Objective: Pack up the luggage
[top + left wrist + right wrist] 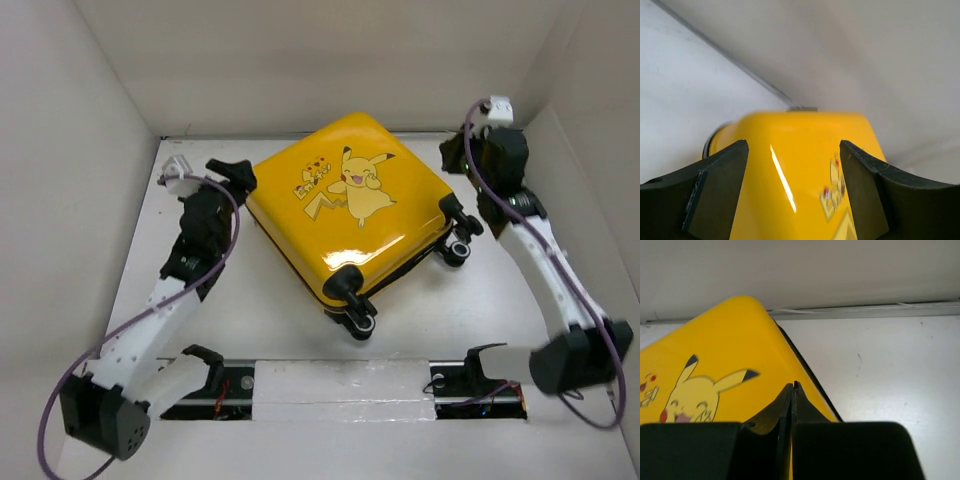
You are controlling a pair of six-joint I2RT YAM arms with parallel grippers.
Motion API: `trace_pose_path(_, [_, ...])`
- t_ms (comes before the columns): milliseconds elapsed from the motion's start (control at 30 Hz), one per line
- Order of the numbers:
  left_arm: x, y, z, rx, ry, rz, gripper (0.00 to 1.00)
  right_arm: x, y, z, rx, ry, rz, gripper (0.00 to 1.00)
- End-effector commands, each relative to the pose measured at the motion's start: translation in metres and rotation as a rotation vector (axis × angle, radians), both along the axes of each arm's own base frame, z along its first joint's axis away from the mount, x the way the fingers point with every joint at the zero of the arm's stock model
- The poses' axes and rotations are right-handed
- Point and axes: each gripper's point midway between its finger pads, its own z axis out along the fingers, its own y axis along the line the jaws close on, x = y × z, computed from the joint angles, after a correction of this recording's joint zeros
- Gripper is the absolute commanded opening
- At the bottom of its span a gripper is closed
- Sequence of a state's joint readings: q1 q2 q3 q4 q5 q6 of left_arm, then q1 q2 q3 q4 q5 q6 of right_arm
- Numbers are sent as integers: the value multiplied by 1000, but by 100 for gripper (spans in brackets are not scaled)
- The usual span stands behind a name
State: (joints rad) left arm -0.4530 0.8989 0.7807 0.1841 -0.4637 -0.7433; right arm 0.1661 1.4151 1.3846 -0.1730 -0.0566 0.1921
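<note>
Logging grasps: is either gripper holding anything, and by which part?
Nothing held: left gripper open by the luggage; right gripper shut, visibly empty.

A white table is enclosed by white walls; a white taped strip is laid along its near edge.

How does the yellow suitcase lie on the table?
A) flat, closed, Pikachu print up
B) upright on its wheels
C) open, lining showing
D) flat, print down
A: the suitcase lies flat, shells together, with the Pikachu print facing up.
</note>
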Motion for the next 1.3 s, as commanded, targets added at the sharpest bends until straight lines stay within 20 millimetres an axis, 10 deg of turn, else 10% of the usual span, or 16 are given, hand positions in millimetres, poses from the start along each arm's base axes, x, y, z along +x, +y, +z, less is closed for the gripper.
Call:
trace_pose_path(0, [47, 8, 39, -22, -116, -2, 69, -56, -7, -13, 63, -38, -116, 0])
trace_pose_path(67, [93, 30, 20, -42, -65, 2, 64, -95, -15, -8, 99, -88, -152, 0])
trace_pose_path(200, [174, 23, -13, 1, 111, -131, 64, -154, -40, -77, 36, 58, -243, 0])
trace_pose_path(233, [194, 18, 19, 21, 69, -173, 64, -164, -49, -94, 21, 92, -284, 0])
trace_pose_path(267, [218, 14, -25, 39, 172, -194, 64, -173, -52, -100, 16, 102, -285, 0])
trace_pose_path(433, [247, -4, -84, 27, 310, -312, 64, -186, -45, -130, 46, 159, -241, 0])
trace_pose_path(633, [218, -26, -132, -36, 338, -387, 59, -145, 0, -175, 7, 257, -66, 0])
trace_pose_path(800, [170, -38, -149, -85, 316, -389, 56, -91, 36, -153, -2, 209, 44, 0])
trace_pose_path(933, [108, -40, -191, -95, 376, -378, 55, -55, 98, -106, 44, 103, 245, 0])
trace_pose_path(1033, [73, -51, -194, -73, 373, -370, 54, -32, 133, -114, 38, 133, 337, 0])
trace_pose_path(1067, [47, -59, -202, -59, 388, -390, 54, -22, 156, -83, 60, 77, 395, 0])
trace_pose_path(1133, [27, -63, -201, -44, 369, -395, 49, -2, 177, -111, 19, 166, 448, 0])
trace_pose_path(1167, [8, -59, -217, -43, 402, -377, 49, 11, 196, -73, 30, 103, 490, 0])
trace_pose_path(1267, [-24, -61, -199, -78, 341, -381, 49, 31, 224, -94, -18, 200, 536, 0])
